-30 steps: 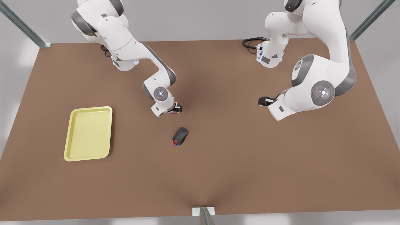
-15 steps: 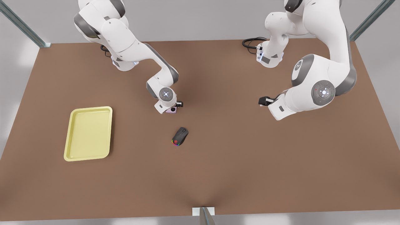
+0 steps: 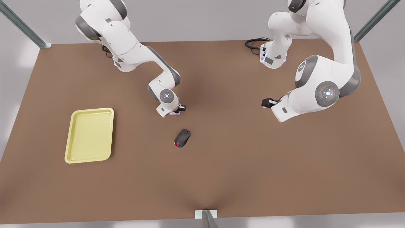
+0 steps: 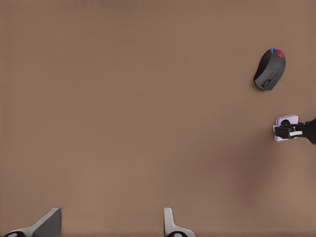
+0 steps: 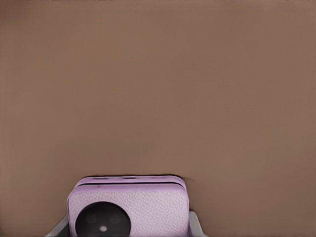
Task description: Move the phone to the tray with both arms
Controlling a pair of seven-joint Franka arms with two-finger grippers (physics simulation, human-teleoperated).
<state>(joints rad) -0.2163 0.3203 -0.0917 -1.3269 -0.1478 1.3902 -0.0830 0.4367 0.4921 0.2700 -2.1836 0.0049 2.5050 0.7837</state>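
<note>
I am watching the right gripper [image 3: 177, 109], which is standing near the middle of the worktop [image 3: 221, 171], on the arm at the front view's left. Its 2 fingers [image 5: 195, 225] are sitting closed against the 2 opposite side edges of the phone [image 5: 129, 208], with nothing else between them. The phone [image 3: 173, 113] is low at the worktop, well apart from the tray [image 3: 90, 110], and whether it is touching the surface I cannot tell. The left gripper [image 3: 267, 102] is waiting on the arm at the front view's right, its fingers [image 4: 170, 226] spread wide and holding nothing. A black mouse [image 3: 182, 138] is lying near the phone, on the side toward the camera, and it is not touching it. I am judging the phone as light and stiff, so it is not going to bend under the squeeze. Its pale cover is looking grained, like leather, which should be giving some friction, but the rounded corners and thin edges are offering little area, so it may be turning in the grip. I think the best hold is across the middle of the 2 long edges, away from the black camera circle, because that glass is probably the fragile part. A moderate squeeze seems enough to me.
</note>
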